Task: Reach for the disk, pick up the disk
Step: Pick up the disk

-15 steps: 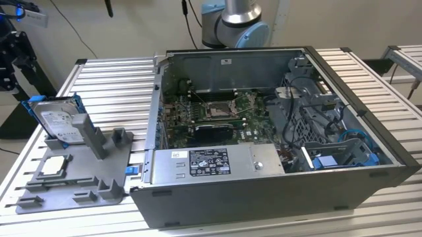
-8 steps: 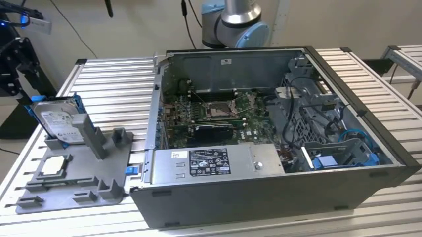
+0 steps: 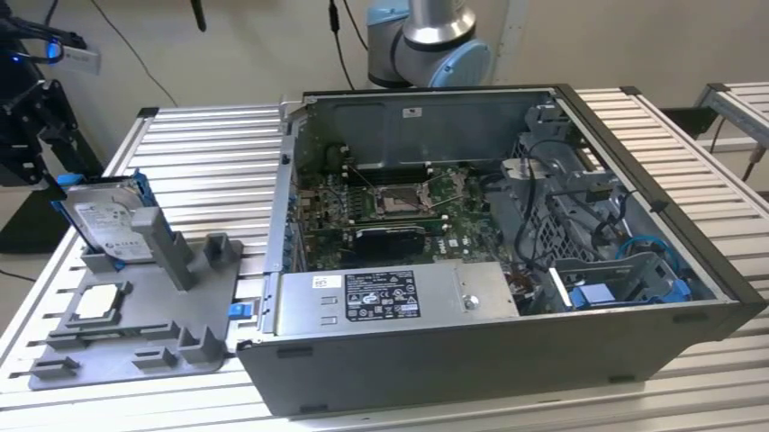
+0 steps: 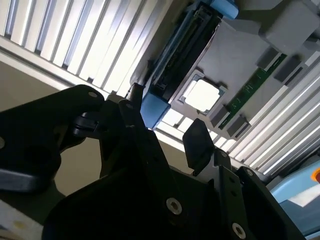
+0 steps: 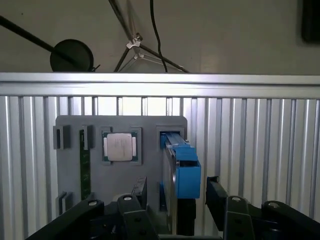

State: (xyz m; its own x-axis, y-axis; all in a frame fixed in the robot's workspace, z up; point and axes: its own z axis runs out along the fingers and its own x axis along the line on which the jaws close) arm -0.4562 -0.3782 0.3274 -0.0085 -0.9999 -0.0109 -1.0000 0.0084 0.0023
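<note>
While its two black fingers stand apart, the gripper (image 5: 177, 196) hangs open by the disk (image 5: 181, 172). In the first wrist view one finger lies to each side of the disk's blue bracket; whether either touches it I cannot tell. The second wrist view shows the gripper (image 4: 164, 112) at a slant beside the disk's (image 4: 180, 55) dark edge. The disk stands on edge in a grey tray (image 5: 67, 175), just beside a square chip (image 5: 120, 146). The exterior view alone shows the disk's (image 3: 106, 220) labelled face, with the tray on a slatted table (image 3: 204, 144) beside an open computer case (image 3: 481, 360).
</note>
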